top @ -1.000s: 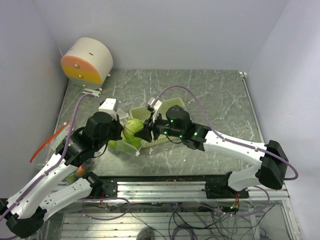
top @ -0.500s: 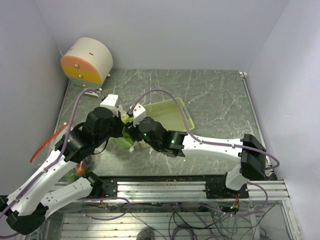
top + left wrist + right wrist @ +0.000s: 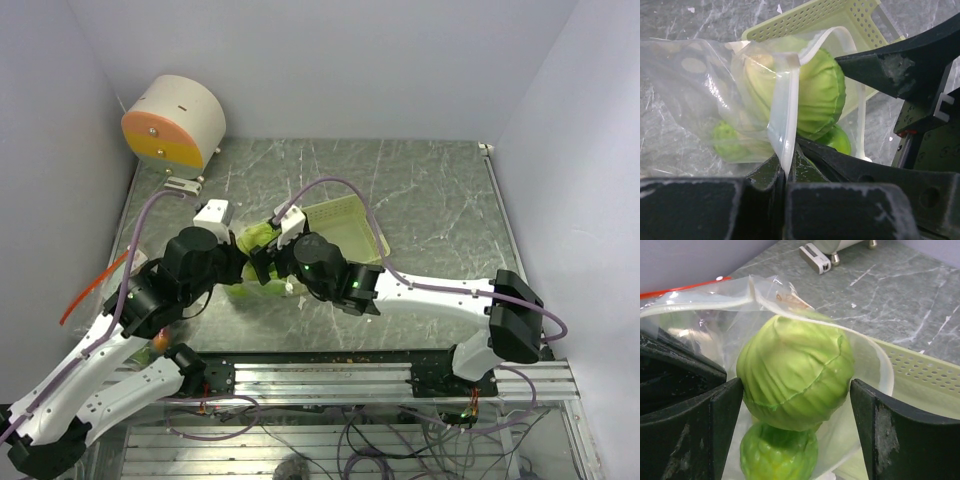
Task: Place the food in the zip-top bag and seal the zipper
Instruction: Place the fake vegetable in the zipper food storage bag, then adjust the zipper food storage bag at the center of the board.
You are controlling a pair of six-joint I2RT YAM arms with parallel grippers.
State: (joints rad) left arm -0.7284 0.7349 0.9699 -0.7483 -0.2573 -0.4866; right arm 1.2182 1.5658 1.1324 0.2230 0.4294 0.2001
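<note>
**Bag rim clamped; leafy ball at the open mouth**

Left jaws: together, clamped on the thick rim strip of the clear plastic zip-top bag (image 3: 784, 117). The strip stands up from between them.

Right jaws: wide apart, one on each side of the round light-green leafy ball (image 3: 795, 372). Contact with the ball cannot be confirmed.

Food: the leafy ball sits in the open mouth of the bag, with the rim looping around it. A bumpy darker-green ball (image 3: 777, 455) lies directly beneath it, inside the bag. A small orange piece (image 3: 160, 341) lies at the near left edge of the bench, beside the left arm (image 3: 150, 290) and well apart from the bag.

Surroundings: the bag rests on the grey marbled bench (image 3: 440, 190), left of centre, and its mouth faces the right arm (image 3: 420, 290). The pale-green perforated plastic basket (image 3: 350, 225) lies just behind the bag and to its right; whether the two touch cannot be told. A round beige-and-orange drum-shaped unit (image 3: 175, 122) stands at the far left corner.
</note>
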